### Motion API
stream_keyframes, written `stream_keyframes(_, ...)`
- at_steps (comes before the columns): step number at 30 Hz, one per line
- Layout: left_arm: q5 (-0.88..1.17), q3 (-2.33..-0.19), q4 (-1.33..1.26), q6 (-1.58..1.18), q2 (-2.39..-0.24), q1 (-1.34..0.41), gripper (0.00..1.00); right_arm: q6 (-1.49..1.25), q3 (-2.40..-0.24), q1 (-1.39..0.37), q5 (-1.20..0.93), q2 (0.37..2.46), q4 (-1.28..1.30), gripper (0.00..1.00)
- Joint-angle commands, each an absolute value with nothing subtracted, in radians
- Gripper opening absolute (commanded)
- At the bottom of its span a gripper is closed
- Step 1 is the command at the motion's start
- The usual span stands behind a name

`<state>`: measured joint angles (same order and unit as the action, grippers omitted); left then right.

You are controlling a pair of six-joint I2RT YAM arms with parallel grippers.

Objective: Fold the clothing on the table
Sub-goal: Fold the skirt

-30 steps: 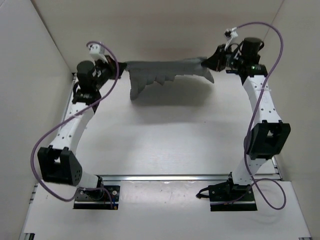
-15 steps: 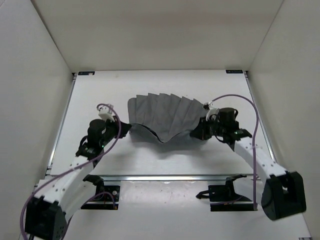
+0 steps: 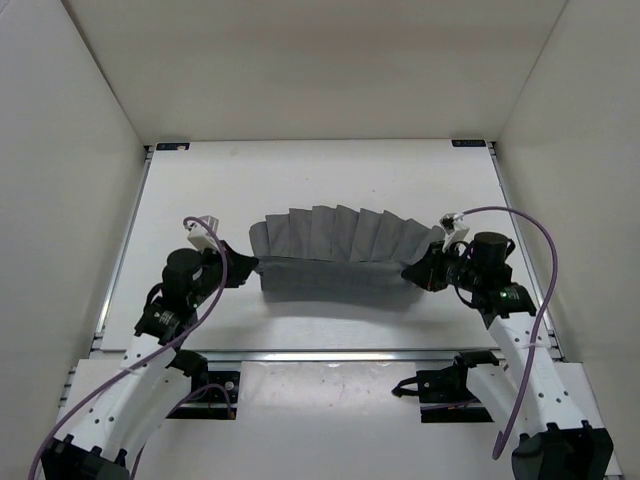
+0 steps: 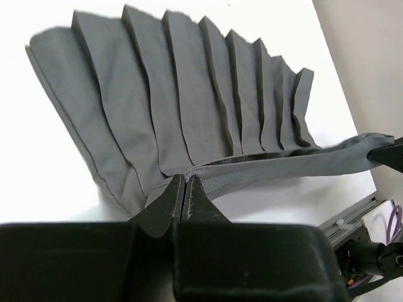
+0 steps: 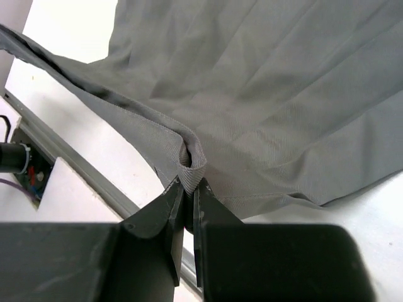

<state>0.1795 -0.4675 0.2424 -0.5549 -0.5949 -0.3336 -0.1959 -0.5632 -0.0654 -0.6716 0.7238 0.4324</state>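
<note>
Near left: pinching waistband end of clothing (image 3: 340, 240) with left gripper (image 3: 247, 266), pressed tight together. Near right: pinching opposite end with right gripper (image 3: 412, 272), likewise clamped. Between: stretched waistband. Beyond: pleats fanned across mid table (image 3: 300, 175).

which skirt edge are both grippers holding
The waistband edge, stretched between left gripper and right gripper; the pleated hem lies free on the table.

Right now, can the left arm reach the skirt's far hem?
Probably not yet: the left gripper is shut on the skirt, at the waistband. Otherwise the way looks free.
</note>
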Motion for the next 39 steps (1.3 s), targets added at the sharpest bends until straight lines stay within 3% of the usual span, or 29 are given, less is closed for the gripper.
stream_keyframes(1, 0.152, -0.572, 0.227, -0.506, -0.624, -0.302, 0.0, -0.152, -0.691, -0.06, -0.658, 0.773, 0.434, 0.0)
stream_keyframes(6, 0.156, -0.67, 0.085, -0.46, -0.819, -0.281, 0.0, -0.175, -0.785, -0.003, -0.713, 0.961, 0.271, 0.0)
stream_keyframes(11, 0.149, -0.837, 0.011, -0.422, -1.144, -0.287, 0.0, -0.233, -0.81, 0.058, -0.738, 1.174, 0.063, 0.01)
stream_keyframes(16, 0.152, -0.905, -0.17, -0.482, -1.397, -0.226, 0.0, -0.247, -0.972, 0.104, -0.744, 1.439, 0.009, 0.0)
stream_keyframes(22, 0.172, -1.073, -0.193, -0.474, -1.657, -0.215, 0.0, -0.302, -1.141, 0.11, -0.759, 1.669, -0.051, 0.0)
stream_keyframes(29, 0.187, -1.281, -0.149, -0.469, -1.865, -0.198, 0.01, -0.293, -1.379, 0.078, -0.703, 1.922, 0.05, 0.0)
stream_keyframes(32, 0.195, -1.301, -0.167, -0.492, -1.927, -0.18, 0.31, -0.253, -1.552, 0.065, -0.644, 2.069, 0.185, 0.03)
stream_keyframes(34, 0.215, -1.299, -0.195, -0.503, -1.945, -0.172, 0.6, -0.201, -1.644, 0.058, -0.577, 2.123, 0.294, 0.34)
stream_keyframes(35, 0.222, -1.283, -0.23, -0.53, -1.941, -0.161, 0.68, -0.19, -1.698, 0.049, -0.519, 2.144, 0.319, 0.4)
stream_keyframes(36, 0.235, -1.272, -0.267, -0.532, -1.94, -0.164, 0.71, -0.166, -1.738, 0.038, -0.493, 2.161, 0.357, 0.46)
stream_keyframes(37, 0.241, -1.252, -0.296, -0.555, -1.927, -0.161, 0.78, -0.149, -1.743, 0.034, -0.45, 2.158, 0.382, 0.47)
stream_keyframes(39, 0.238, -1.233, -0.298, -0.54, -1.905, -0.155, 0.79, -0.143, -1.753, 0.025, -0.407, 2.134, 0.403, 0.49)
